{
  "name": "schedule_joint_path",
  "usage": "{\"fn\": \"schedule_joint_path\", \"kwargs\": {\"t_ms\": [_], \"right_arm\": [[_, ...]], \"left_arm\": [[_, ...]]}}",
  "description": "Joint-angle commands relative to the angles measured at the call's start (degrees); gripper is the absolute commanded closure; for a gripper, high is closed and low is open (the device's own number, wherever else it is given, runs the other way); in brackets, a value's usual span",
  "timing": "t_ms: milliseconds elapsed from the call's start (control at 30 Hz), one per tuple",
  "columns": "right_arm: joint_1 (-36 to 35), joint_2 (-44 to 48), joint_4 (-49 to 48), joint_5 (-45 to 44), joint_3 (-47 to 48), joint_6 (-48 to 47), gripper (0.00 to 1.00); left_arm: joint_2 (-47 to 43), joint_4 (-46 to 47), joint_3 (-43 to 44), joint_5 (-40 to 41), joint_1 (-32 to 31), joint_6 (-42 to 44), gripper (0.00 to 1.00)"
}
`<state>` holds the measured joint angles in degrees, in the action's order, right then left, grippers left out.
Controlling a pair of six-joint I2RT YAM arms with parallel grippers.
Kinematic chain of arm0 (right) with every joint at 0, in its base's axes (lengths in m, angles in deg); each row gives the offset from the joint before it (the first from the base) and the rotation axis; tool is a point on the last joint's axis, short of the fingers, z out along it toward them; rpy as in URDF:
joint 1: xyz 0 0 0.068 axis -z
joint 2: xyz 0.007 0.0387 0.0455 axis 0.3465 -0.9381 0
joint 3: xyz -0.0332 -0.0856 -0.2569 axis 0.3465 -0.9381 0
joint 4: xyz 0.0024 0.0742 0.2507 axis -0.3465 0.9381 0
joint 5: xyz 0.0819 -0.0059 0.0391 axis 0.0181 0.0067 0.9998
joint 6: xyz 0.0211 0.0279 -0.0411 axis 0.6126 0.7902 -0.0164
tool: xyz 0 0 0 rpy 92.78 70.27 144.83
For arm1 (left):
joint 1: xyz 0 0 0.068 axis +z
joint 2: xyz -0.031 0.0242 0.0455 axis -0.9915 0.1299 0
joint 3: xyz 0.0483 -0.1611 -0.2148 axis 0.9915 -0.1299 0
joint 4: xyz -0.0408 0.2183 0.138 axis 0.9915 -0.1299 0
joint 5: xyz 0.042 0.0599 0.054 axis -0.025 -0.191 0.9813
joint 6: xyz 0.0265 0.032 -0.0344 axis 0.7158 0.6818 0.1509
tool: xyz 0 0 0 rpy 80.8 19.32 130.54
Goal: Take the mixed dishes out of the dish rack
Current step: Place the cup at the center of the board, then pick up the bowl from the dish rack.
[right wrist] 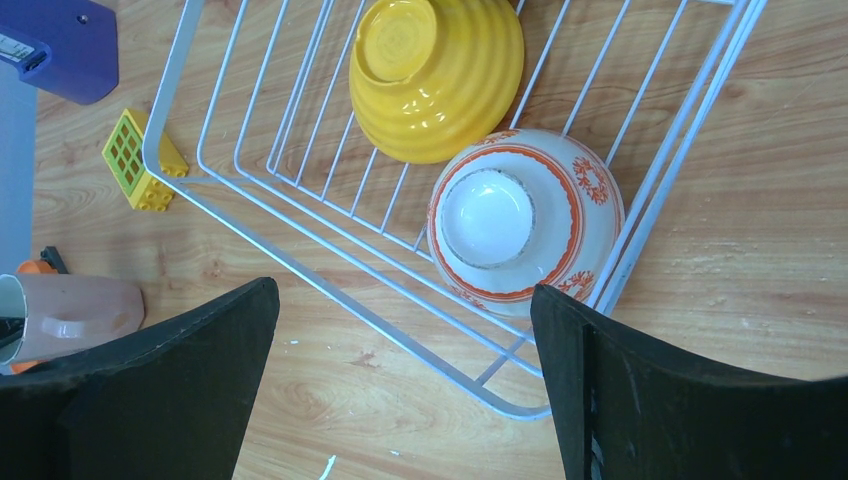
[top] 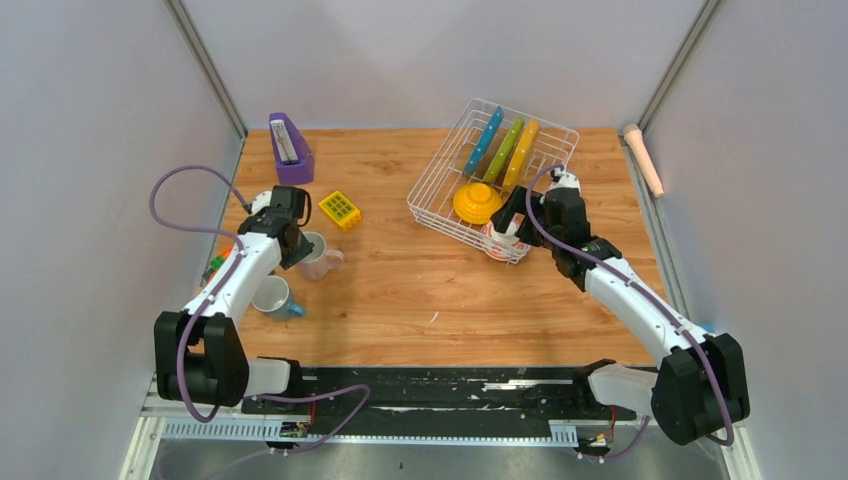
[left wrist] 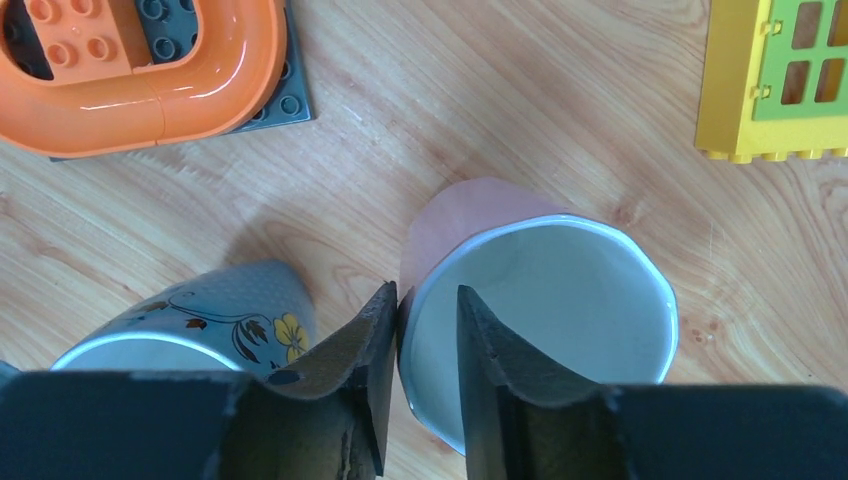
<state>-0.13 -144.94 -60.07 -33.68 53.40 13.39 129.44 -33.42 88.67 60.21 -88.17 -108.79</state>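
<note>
Presently the left end effector (left wrist: 428,300) straddles the rim of the pinkish cup (left wrist: 540,300), which appears to stand mouth up on the tabletop (left wrist: 500,100) just beside the blue cup (left wrist: 220,310); its jaws are parted a little, one finger outside the wall and one inside, with a gap showing on the inner side, so it looks loose rather than clamped; the right end effector (right wrist: 400,295) hangs spread wide and empty over the near corner of the dish rack (right wrist: 330,288).

Inside that corner the red-and-white bowl (right wrist: 525,225) lies upside down, right beside the yellow bowl (right wrist: 440,75), likewise inverted; the blue plate (top: 484,140), green plate (top: 504,150) and yellow plate (top: 521,152) stand on edge between the prongs at the far end.

The patterned bowl looks glazed and rigid, likely slick and apt to chip against the wires; its raised foot ring seems the handiest hold, or the rim once tipped.

No brand or lettering is legible; the blue cup bears only a floral motif; a white label on the purple holder (right wrist: 60,45) is too small to read.
</note>
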Motion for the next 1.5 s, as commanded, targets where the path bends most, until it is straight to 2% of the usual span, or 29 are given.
{"fn": "schedule_joint_path", "kwargs": {"t_ms": [0, 133, 300, 333, 367, 400, 467, 733, 867, 1100, 1467], "right_arm": [[-0.1, -0.7, -0.2, -0.3, 3.1, -2.2, 0.00], [-0.1, -1.6, -0.2, 0.1, 3.4, -3.1, 0.00], [-0.1, -2.2, -0.3, 3.6, 4.5, -5.7, 0.00], [-0.2, -2.2, -0.7, 4.9, 4.7, -6.9, 0.00], [-0.1, -2.2, -1.1, 5.7, 4.9, -7.7, 0.00], [-0.1, -2.3, -1.3, 6.4, 5.1, -8.1, 0.00], [-0.1, -2.5, -1.8, 7.5, 5.4, -8.8, 0.00], [-0.2, -5.5, -1.5, 10.1, 8.7, -12.5, 0.00], [-0.2, -9.1, 4.3, 6.6, 12.7, -12.4, 0.00], [-0.9, -18.6, 16.8, -3.0, 22.2, -10.4, 0.08], [-0.9, -28.5, 23.0, -6.3, 28.8, -8.4, 0.22]], "left_arm": [[-0.6, 2.1, 0.7, 1.7, 0.5, 0.4, 0.64], [-1.5, 1.3, 1.0, 2.7, 0.5, 0.4, 0.59], [-4.1, 0.7, 2.1, 2.7, 0.5, 1.3, 0.39], [-5.3, 1.1, 2.2, 1.8, 0.5, 1.7, 0.27], [-6.0, 1.6, 2.1, 1.4, 0.5, 2.2, 0.20], [-7.5, 1.9, 2.0, 0.5, 0.5, 2.3, 0.06], [-10.1, 3.3, 1.5, -1.2, 0.5, 2.9, 0.01], [-23.0, 9.4, -2.4, -12.8, 0.4, 7.5, 0.00], [-29.4, 13.6, -7.0, -18.8, 0.4, 8.1, 0.00], [-29.3, 15.0, -10.4, -20.0, 0.4, 9.3, 0.00], [-28.1, 15.2, -11.6, -22.6, 0.4, 10.4, 0.00]]}}
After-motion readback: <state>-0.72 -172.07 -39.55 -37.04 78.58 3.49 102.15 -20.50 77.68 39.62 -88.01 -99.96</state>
